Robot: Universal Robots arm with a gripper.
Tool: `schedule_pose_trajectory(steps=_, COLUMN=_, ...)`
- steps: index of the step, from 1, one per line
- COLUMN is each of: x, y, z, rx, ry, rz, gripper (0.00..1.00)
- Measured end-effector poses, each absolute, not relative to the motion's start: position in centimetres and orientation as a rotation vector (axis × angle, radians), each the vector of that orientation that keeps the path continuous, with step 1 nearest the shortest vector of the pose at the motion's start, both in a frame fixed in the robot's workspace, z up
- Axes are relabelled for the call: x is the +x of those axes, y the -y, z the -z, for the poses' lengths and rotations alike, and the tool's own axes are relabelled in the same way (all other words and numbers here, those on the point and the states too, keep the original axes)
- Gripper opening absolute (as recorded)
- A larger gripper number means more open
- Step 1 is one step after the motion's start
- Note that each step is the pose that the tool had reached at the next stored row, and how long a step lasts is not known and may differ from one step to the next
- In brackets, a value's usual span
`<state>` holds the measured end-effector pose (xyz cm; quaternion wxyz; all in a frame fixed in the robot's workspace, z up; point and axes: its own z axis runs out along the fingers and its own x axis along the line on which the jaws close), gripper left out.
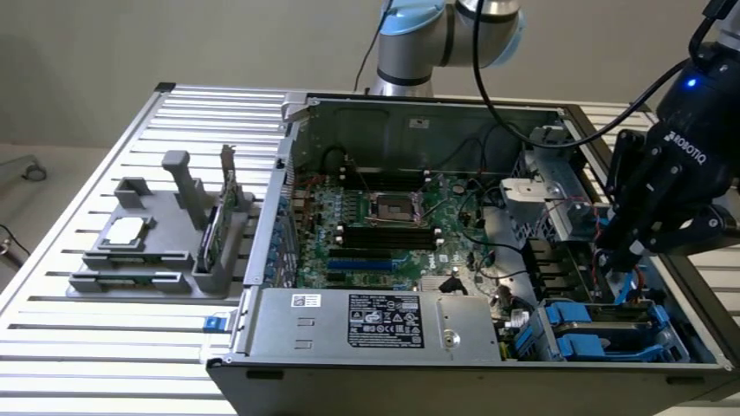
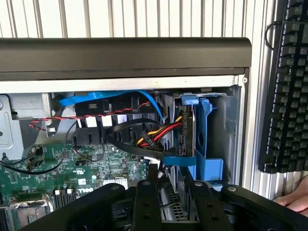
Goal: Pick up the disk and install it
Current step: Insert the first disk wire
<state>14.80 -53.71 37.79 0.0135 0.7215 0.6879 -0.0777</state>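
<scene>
The open computer case (image 1: 382,325) sits on the slatted tabletop (image 1: 104,347). The disk (image 1: 578,338) (image 2: 202,125), in its blue frame, stands in the bay at the case's near corner, on the exterior view's right. Red, yellow and black wires (image 2: 159,134) run up to it. The gripper (image 1: 621,260) (image 2: 171,185) hangs just above that corner. Its jaws are partway apart and hold nothing I can see. A grey stand (image 1: 156,251) on the exterior view's left holds a small chip (image 1: 125,232) and a green card (image 1: 210,230). A black keyboard (image 2: 284,86) lies beside the case, and a hand (image 2: 296,199) is near it.
</scene>
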Motion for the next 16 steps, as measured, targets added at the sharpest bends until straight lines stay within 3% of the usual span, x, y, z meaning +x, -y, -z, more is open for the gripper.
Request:
schedule_pose_trajectory(steps=13, x=14.95, y=53.41, z=-37.40, rx=2.241, ry=-2.145, rz=0.243, gripper=0.31)
schedule_pose_trajectory(steps=16, x=15.04, y=53.37, z=-37.40, rx=2.240, ry=-2.145, rz=0.244, gripper=0.22)
